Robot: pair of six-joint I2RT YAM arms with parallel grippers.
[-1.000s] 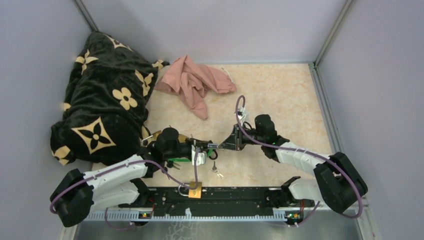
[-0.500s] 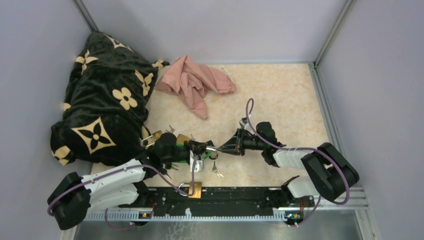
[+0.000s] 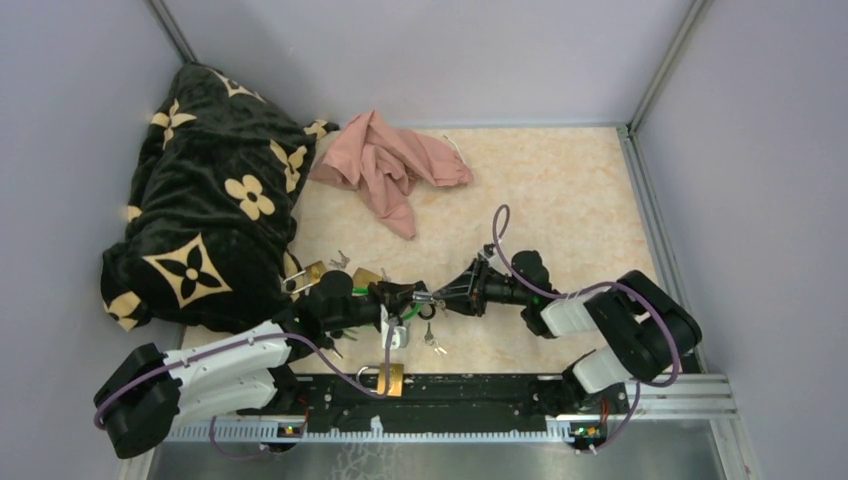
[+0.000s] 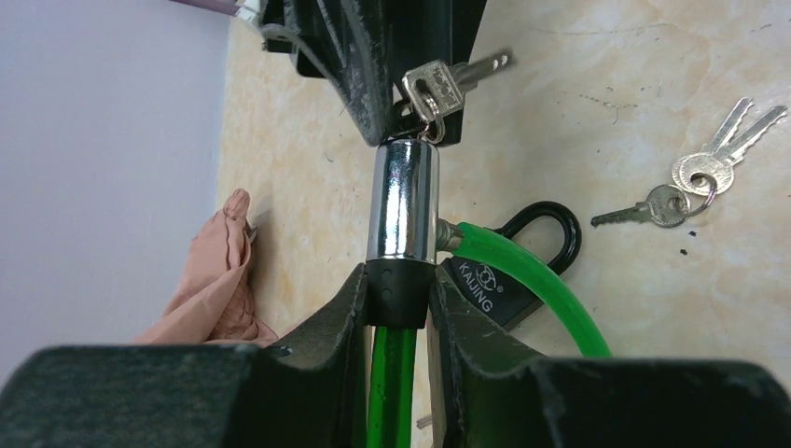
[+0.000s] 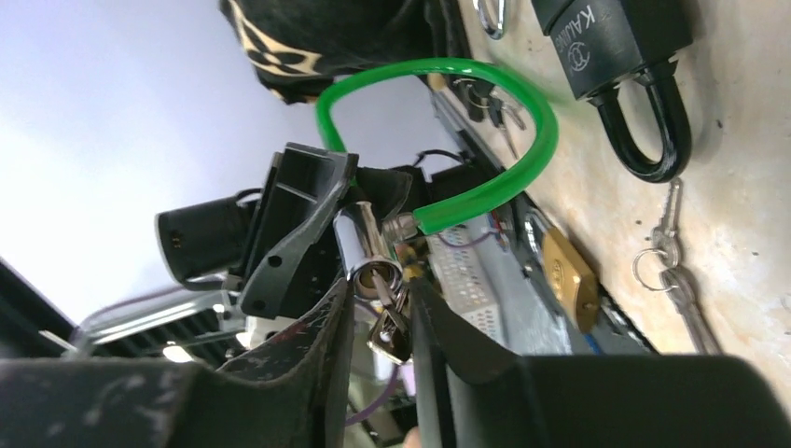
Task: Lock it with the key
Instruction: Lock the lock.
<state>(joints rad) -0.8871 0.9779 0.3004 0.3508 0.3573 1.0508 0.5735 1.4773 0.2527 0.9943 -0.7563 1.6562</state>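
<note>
A cable lock with a chrome cylinder [image 4: 401,201] and a green cable [image 4: 522,271] is held above the table. My left gripper [image 4: 399,280] is shut on the black collar at the cylinder's base. A silver key [image 4: 437,89] on a ring with a second key sticks in the cylinder's far end. My right gripper [image 5: 381,289] faces the left one [image 3: 408,297] and straddles that key [image 5: 387,331]. Its jaws stand slightly apart, with a gap beside the key head. The green cable [image 5: 522,159] loops away beside both grippers.
A black padlock [image 4: 499,285] lies under the cable, a loose key bunch [image 4: 700,173] to its right. A brass padlock [image 3: 388,379] rests on the arms' base rail. A pink cloth [image 3: 390,165] and a black flowered cushion [image 3: 215,195] fill the back left.
My right wrist has rolled at the key and the arm's elbow has swung inwards. Its jaws, shut on the key before, now stand slightly apart. The left gripper keeps its hold.
</note>
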